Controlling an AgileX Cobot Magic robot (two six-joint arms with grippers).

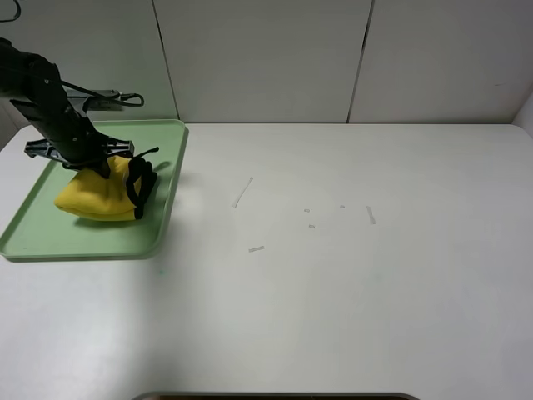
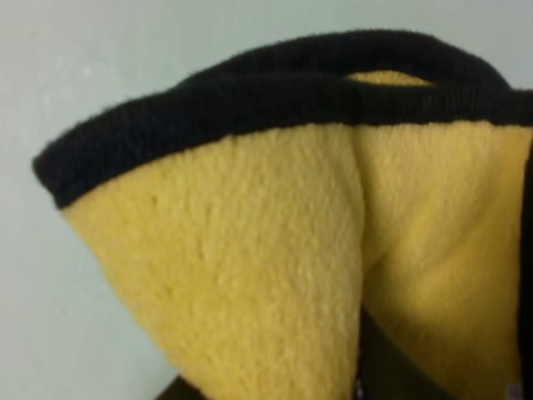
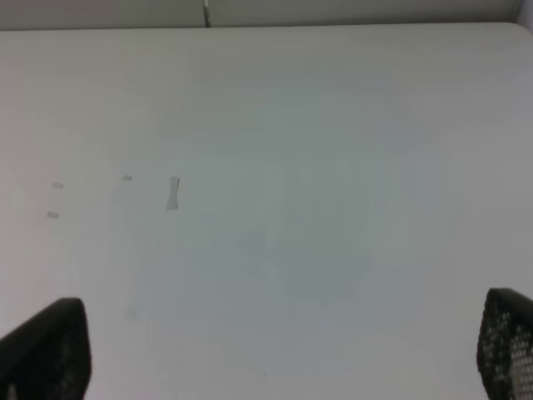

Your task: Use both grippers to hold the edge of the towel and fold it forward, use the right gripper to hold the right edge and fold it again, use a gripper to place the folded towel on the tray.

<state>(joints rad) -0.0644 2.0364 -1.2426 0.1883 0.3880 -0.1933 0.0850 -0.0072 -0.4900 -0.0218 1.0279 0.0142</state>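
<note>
The towel (image 2: 275,258) filled nearly the whole view — bright-yellow plush bunched into thick folds, pressed right up against the camera. A black binding (image 2: 250,96) ran along its far edge, doubled over so two bands curved together. Behind it lay a pale-green surface. A dark part showed at the near edge — too blurred to identify.
</note>
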